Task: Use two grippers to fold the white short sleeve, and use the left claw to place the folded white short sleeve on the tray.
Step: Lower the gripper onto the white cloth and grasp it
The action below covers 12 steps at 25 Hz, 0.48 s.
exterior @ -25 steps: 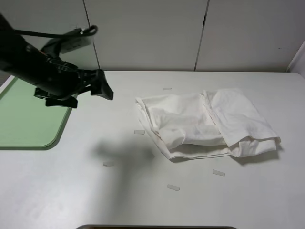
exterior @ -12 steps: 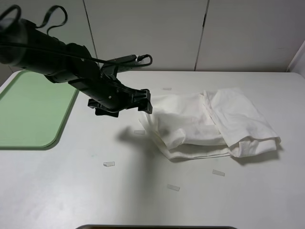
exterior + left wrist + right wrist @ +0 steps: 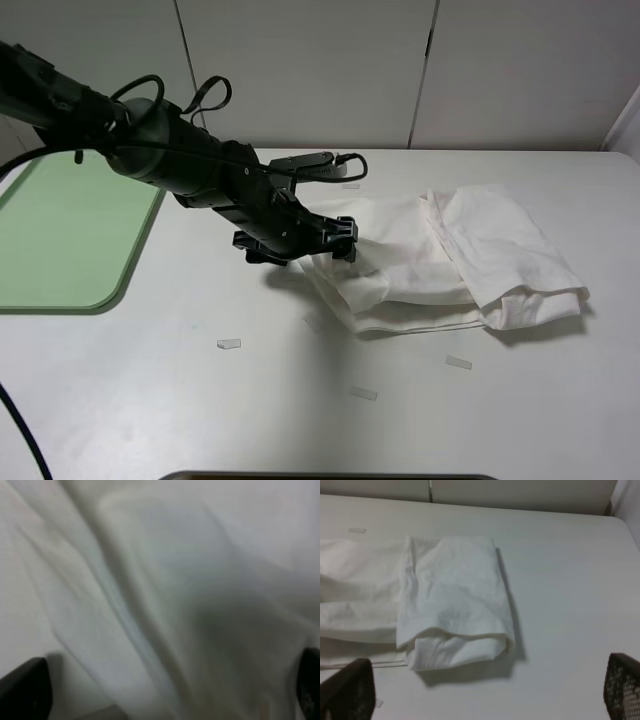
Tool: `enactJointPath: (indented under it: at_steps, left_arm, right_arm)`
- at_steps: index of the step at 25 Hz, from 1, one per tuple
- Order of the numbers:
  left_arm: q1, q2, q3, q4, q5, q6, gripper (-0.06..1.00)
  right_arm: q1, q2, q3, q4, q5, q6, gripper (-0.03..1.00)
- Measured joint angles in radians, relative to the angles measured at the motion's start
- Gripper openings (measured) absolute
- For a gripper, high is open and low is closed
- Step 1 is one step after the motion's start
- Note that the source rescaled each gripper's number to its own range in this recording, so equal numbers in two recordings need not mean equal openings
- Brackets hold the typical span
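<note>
Exterior high shows white short sleeve [image 3: 450,260] rumpled (soft folds).

High cam is looking down over the whole table [image 3: 150,400]. Left wrist cam is hovering really close, white T-shirt [image 3: 165,595] filling everything between the left fingers [image 3: 25,690]. Right wrist cam is hanging farther back, catching that same shirt ahead of the right fingers [image 3: 345,695].

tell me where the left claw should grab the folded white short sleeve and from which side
Probably the stacked edge of the white short sleeve that faces the tray. The folds end there in overlapping layers, so the left claw, open at that edge, could come in low from the tray side and pinch all layers together.
</note>
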Motion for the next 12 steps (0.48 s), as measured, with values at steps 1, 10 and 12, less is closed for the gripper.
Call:
enactJointPath:
  at_steps: [1,10,12]
  left_arm:
    - [-0.007,0.010,-0.002,0.000,-0.008,0.000,0.97]
    - [-0.044,0.051,-0.012,0.001,-0.115,-0.002,0.85]
    - [-0.046,0.059,-0.016,0.001,-0.131,-0.004,0.78]
  right_arm:
    - [0.000,0.000,0.000,0.000,0.000,0.000,1.00]
    - [0.000,0.000,0.000,0.000,0.000,0.000,1.00]
    - [0.000,0.000,0.000,0.000,0.000,0.000,1.00]
